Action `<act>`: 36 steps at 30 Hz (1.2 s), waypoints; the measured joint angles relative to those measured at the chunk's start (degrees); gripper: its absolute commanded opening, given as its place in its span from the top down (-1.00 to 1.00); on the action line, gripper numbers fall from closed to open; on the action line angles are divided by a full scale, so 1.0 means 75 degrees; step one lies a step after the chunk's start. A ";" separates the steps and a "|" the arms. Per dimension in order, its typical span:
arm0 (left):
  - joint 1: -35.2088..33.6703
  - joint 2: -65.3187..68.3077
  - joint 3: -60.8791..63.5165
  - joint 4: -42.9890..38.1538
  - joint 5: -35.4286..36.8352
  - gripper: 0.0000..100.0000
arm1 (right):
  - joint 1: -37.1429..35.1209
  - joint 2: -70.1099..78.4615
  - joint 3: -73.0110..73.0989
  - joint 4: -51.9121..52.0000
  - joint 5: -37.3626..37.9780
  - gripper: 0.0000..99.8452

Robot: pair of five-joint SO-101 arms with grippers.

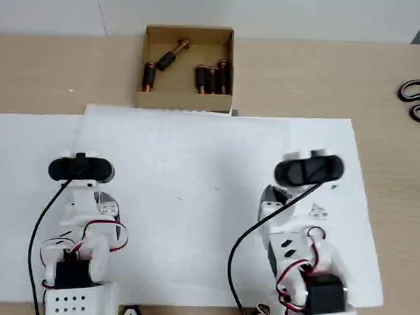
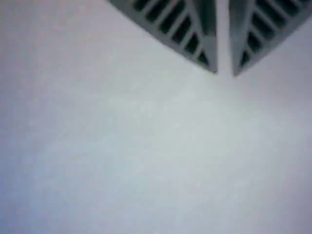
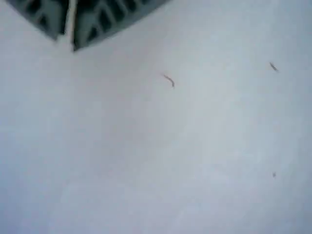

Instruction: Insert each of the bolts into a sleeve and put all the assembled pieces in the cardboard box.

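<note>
Resting inside the cardboard box [image 1: 187,101] at the far side of the desk [image 1: 46,67]: five bolt-and-sleeve pieces, one slanted [image 1: 167,59], one upright beside it [image 1: 149,77], three packed side by side [image 1: 212,78]. Judged small, stiff and light, round enough to roll and slip. Best pinched across the dark sleeve at mid-length, not at the thin copper-coloured bolt end. As for the left fingers [image 2: 195,44], drawn nearly together with a thin slit between, holding nothing. Likewise the right fingers [image 3: 97,22], pressed together and empty. Both low over the white paper [image 1: 194,199]. Off at the desk's right edge, scissors [image 1: 418,99].
</note>
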 measured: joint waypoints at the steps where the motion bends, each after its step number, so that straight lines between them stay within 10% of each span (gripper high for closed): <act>1: 0.0000 0.0000 0.0000 0.0000 0.0000 0.99 | 0.0012 -0.0246 0.0352 -0.0152 0.0047 0.99; 36: -0.0035 0.0000 0.0000 0.0000 0.0000 0.99 | 0.0000 -0.1606 0.2966 -0.0469 0.0129 0.99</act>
